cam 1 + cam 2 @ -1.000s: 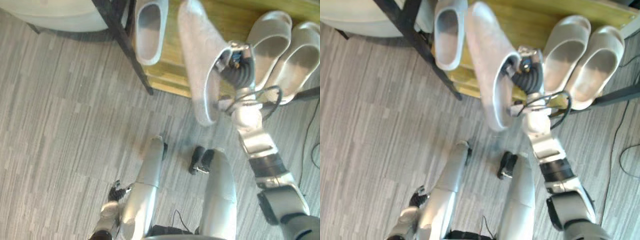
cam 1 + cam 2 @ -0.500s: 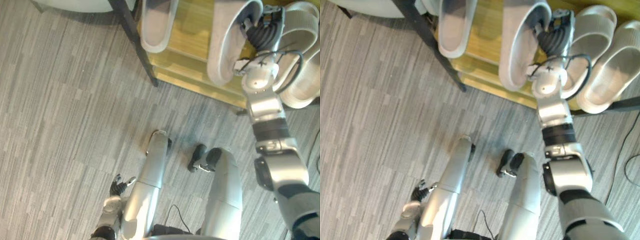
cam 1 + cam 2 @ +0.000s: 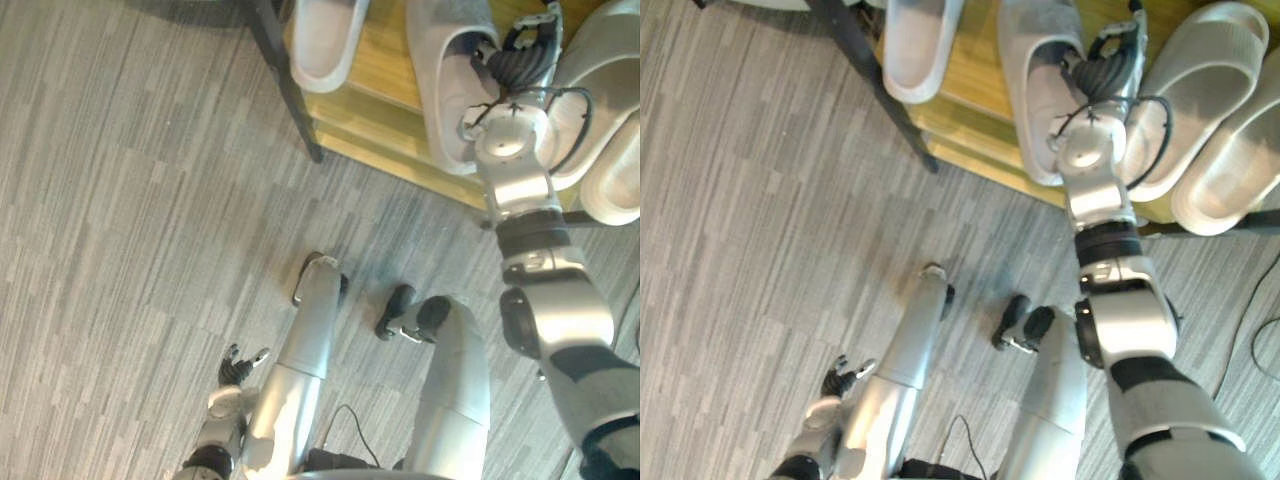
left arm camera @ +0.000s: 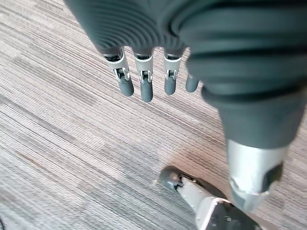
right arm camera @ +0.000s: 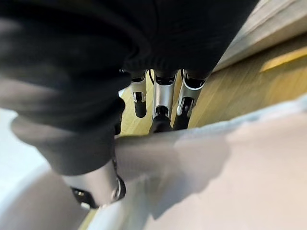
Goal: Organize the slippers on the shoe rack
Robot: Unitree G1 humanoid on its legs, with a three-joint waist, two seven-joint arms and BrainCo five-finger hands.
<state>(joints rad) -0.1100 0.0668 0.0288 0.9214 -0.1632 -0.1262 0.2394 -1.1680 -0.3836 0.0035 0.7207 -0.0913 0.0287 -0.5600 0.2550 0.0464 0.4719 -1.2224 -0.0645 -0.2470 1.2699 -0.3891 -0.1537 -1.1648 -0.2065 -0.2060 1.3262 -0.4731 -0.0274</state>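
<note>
A grey fuzzy slipper (image 3: 445, 75) lies sole down on the wooden shelf of the shoe rack (image 3: 375, 95), between a single white slipper (image 3: 325, 40) on its left and a pair of white slippers (image 3: 1205, 85) on its right. My right hand (image 3: 518, 58) rests at the grey slipper's right rim. In the right wrist view its fingers (image 5: 162, 98) reach out fairly straight past the slipper's wall (image 5: 230, 167), with the thumb on the near side. It is open. My left hand (image 3: 236, 368) hangs low over the floor, fingers (image 4: 146, 84) straight and holding nothing.
A black frame leg (image 3: 285, 90) of the rack slants down to the floor at the shelf's left end. The shelf's front edge (image 3: 970, 140) faces me. Grey striped carpet (image 3: 130, 220) covers the floor in front of the rack.
My right hand has carried the grey slipper from tilted in the air onto the shelf and laid it flat, then its fingers have loosened. The left hand still hangs.
</note>
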